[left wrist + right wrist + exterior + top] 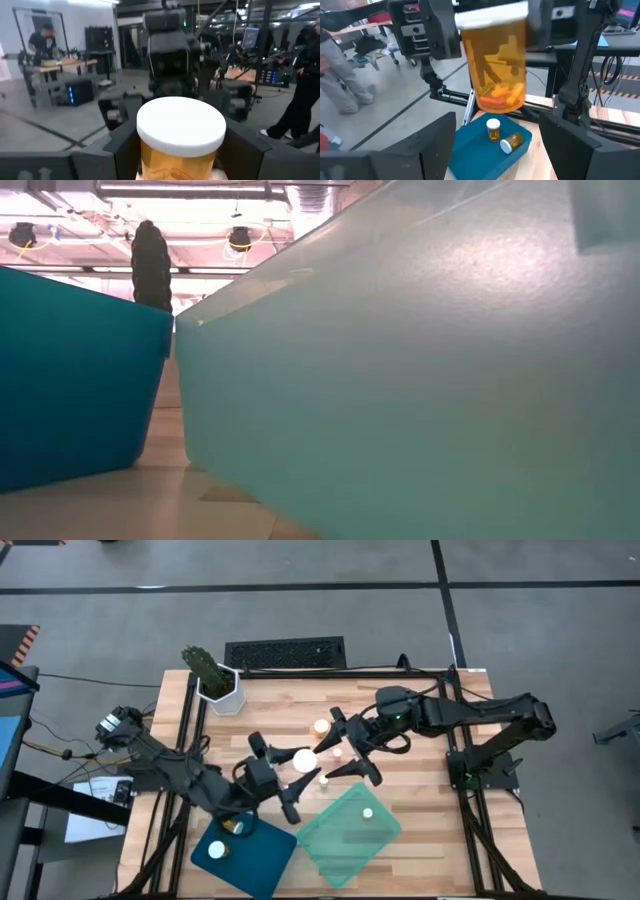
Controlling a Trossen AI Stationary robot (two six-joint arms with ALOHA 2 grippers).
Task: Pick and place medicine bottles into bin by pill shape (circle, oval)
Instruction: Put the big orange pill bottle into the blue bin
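Filling the left wrist view, a wide amber plastic medicine bottle with a round white cap is gripped between the fingers of the left gripper, held up off the wooden slatted tabletop near its middle. From the right wrist view the same bottle is seen side-on, and the pills inside look elongated, orange and yellow; oval is the likely reading, though that is a judgement. The right gripper is held just beside it with its fingers spread wide and nothing between them, apparently coming in to take the bottle.

So the step in hand seems to be a handover from the left gripper to the right. What is called for next is for the right gripper to close on the bottle and the left to let go, before a carry to the bin that matches the pill shape; which bin stands for ovals cannot be told.

Now the containers. A dark teal plastic bin at the near edge is seen holding two small amber bottles, one upright and one lying on its side. A pale translucent green bin just beside it holds one small bottle. Three more small white-capped bottles are left on the tabletop between the arms.
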